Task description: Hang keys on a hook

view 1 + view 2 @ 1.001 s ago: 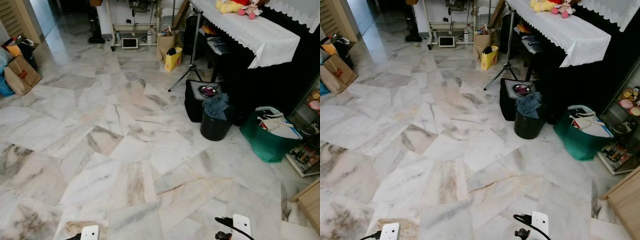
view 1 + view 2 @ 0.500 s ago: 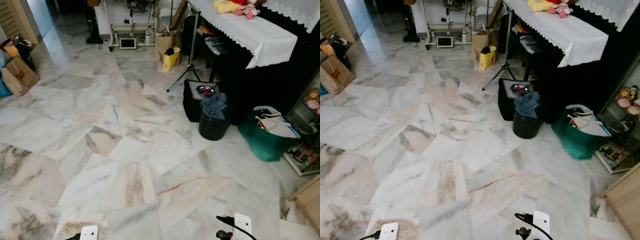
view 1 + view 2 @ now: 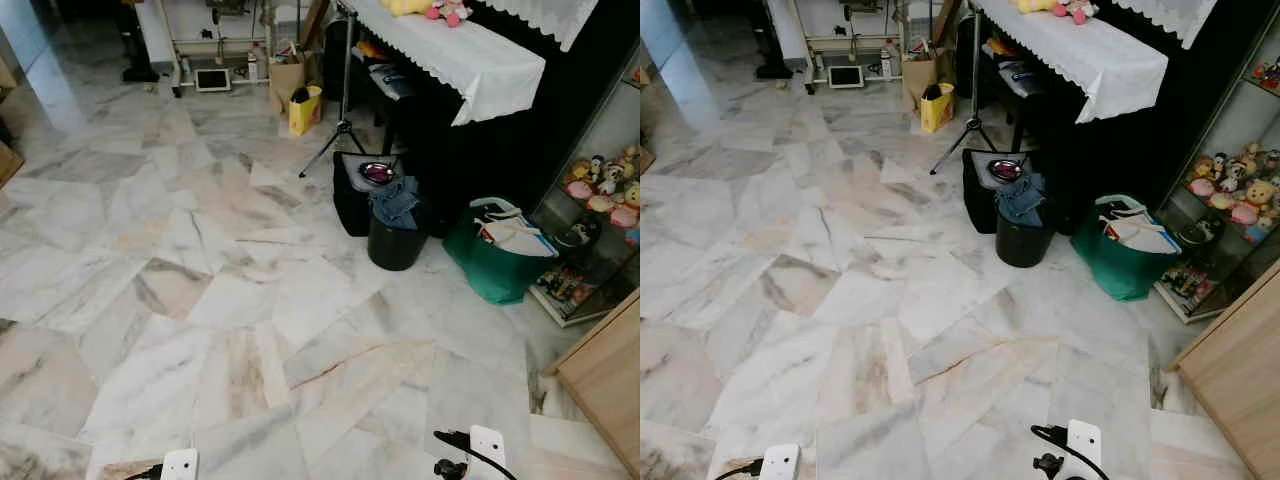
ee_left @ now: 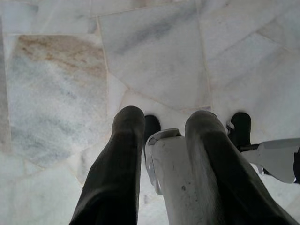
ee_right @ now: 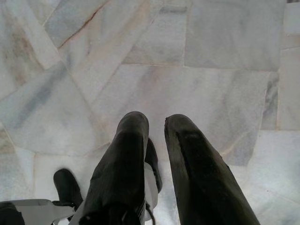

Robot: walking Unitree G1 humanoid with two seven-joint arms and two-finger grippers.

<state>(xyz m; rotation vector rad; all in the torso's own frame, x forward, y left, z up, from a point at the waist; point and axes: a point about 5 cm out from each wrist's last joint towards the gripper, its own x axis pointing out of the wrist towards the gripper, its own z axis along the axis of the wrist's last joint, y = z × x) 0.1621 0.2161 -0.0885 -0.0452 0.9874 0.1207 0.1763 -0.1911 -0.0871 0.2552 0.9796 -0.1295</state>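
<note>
Keys: none to be seen, nor any hook; likely yet to be found | left tool (image 4: 161,140) hangs over the marble floor (image 3: 230,300), fingers spread, nothing held | right tool (image 5: 154,140) likewise, slightly parted, empty; both low, judged idle for walking | mid right: black bin (image 3: 395,240), green bag (image 3: 495,265) | far: cloth-draped bench (image 3: 450,55)

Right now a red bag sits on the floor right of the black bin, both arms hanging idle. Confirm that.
Wrong colour: the bag right of the black bin is green, as the left eye view shows. It does sit on the floor, and both arms hang idle.
</note>
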